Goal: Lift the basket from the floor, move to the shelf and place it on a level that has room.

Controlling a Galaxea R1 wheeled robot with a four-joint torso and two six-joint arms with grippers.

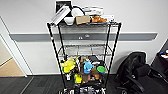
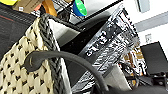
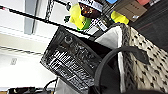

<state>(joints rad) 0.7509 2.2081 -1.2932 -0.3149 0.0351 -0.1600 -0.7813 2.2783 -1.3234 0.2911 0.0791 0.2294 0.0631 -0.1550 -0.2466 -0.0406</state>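
The basket [image 1: 86, 89] sits low in front of the shelf [image 1: 53, 50], just before its toy tier. In the left wrist view its beige woven side [image 2: 15, 75] and grey rim are very close, and a dark handle [image 2: 62, 56] arches over it toward the camera. The right wrist view shows the opposite woven side [image 3: 147, 70] with another dark handle [image 3: 112, 55]. Black printed contents [image 2: 110, 47] [image 3: 72, 62] stick up out of it. The shelf's middle level [image 1: 85, 48] is bare wire. Dark carpet floor [image 1: 37, 85] lies below.
The top tier holds a white bowl [image 1: 69, 20] and boxes. Colourful toys [image 1: 85, 67] crowd the lowest tier. A black office chair [image 1: 136, 72] stands right of the shelf. Tan wooden flooring [image 1: 8, 67] shows at the left. A white wall with a grey rail [image 1: 140, 37] is behind.
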